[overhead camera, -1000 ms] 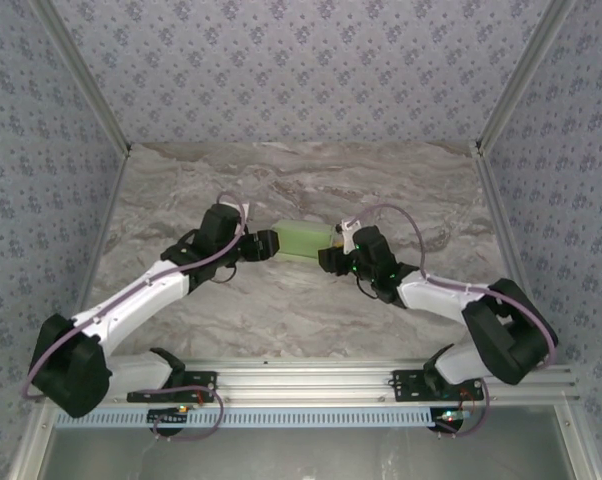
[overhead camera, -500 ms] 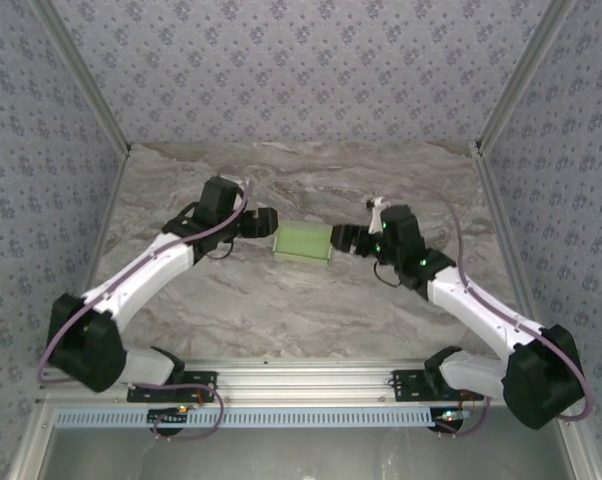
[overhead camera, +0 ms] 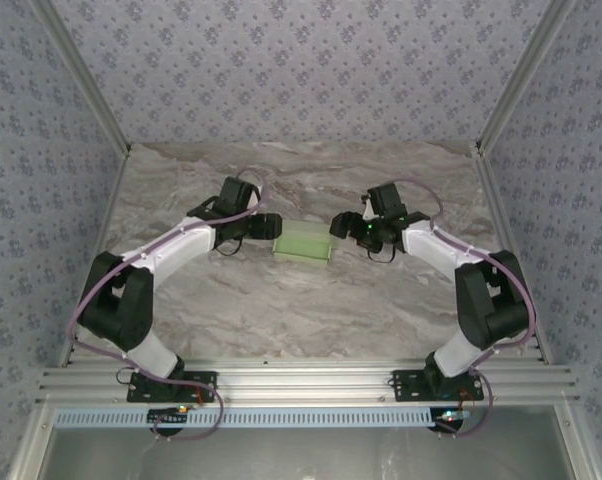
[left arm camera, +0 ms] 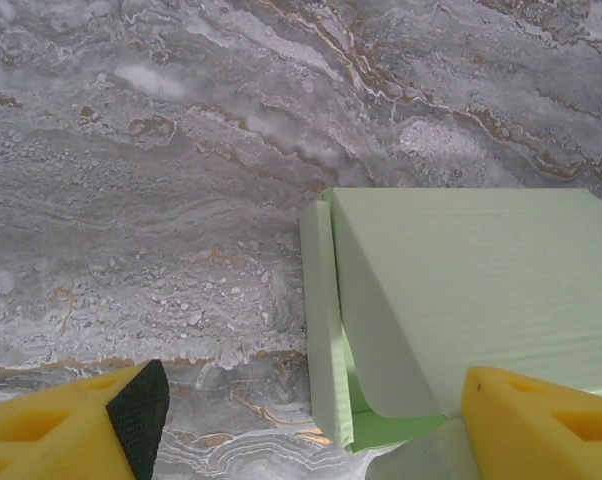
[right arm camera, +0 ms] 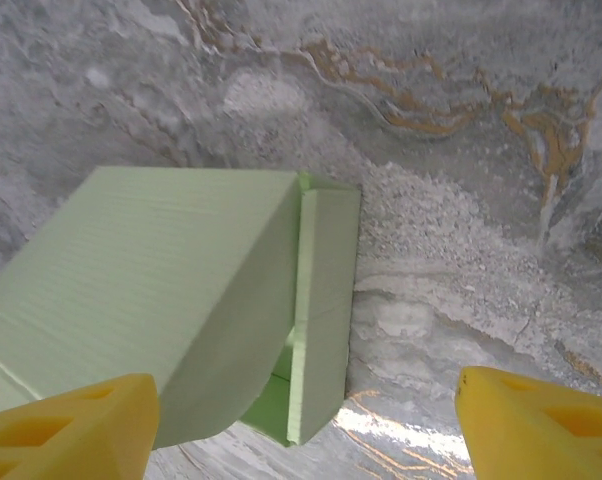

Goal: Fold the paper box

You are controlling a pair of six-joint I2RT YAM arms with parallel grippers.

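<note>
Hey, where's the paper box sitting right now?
In the top view the paper box lies flat on the marble table near its centre, directly between the left gripper and the right gripper, whose open jaws face its two ends.

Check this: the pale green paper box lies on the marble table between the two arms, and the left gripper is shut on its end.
One point is wrong. The left gripper is open, not shut on the paper box: the left wrist view shows its yellow fingers spread wide, one well clear of the box. The rest holds.
</note>
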